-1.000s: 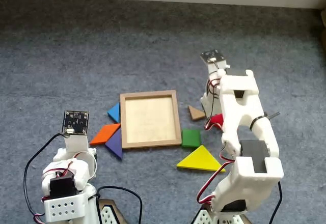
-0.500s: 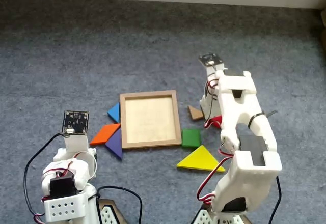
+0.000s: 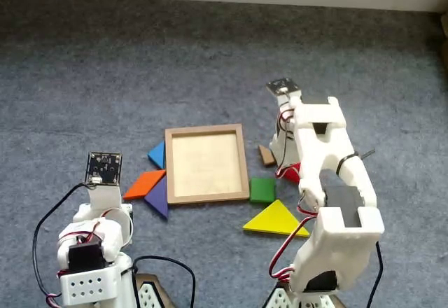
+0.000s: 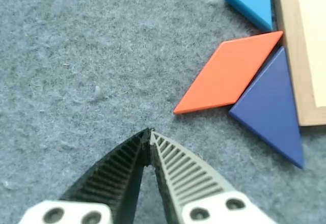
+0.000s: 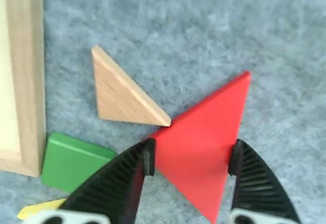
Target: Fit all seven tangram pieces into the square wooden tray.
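Well, the right gripper (image 5: pixel 191 158) hangs with its jaws spread wide on either side of the red triangle (image 5: pixel 209 127), holding nothing yet. For a good grip it should probably drop squarely and close gently, since sloping edges can slip. It should also avoid nudging the tan wooden triangle (image 5: pixel 119 99), whose tip seems to touch the red piece. The pieces are thin, smooth, hard-edged tiles on nappy grey carpet (image 3: pixel 105 63), on both sides of the bare square wooden tray (image 3: pixel 208 128). The green square (image 5: pixel 71 163) lies just beside the tray's near right corner. The left gripper (image 4: pixel 148 135) rests closed and empty near the orange parallelogram (image 4: pixel 229 71).
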`<move>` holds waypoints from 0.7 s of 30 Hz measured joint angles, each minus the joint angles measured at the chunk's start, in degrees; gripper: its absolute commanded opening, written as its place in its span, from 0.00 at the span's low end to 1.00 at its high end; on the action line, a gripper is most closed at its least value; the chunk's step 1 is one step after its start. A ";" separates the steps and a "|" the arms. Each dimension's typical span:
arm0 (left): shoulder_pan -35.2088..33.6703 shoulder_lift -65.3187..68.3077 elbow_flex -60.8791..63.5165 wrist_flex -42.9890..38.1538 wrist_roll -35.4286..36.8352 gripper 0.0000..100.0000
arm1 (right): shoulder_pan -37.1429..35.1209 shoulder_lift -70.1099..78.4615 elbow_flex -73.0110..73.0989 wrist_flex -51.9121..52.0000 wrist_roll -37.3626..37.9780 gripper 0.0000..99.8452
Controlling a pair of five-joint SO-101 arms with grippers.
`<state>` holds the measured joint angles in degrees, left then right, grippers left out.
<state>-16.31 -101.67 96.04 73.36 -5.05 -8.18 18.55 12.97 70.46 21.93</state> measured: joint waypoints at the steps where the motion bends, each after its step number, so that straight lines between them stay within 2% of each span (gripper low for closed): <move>1: 0.00 0.00 0.00 0.00 0.00 0.01 | -0.26 0.18 0.00 0.00 0.00 0.25; 15: 0.00 0.00 0.00 0.00 0.00 0.01 | -0.53 0.35 0.00 0.26 0.00 0.24; 19: 0.00 0.00 0.00 0.00 0.00 0.01 | -0.70 0.35 0.00 0.26 0.00 0.19; 21: 0.00 0.00 0.00 0.00 0.00 0.01 | -0.79 0.35 0.00 1.05 0.00 0.19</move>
<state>-16.31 -101.67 96.04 73.36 -5.05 -8.97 18.90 12.97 71.52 21.93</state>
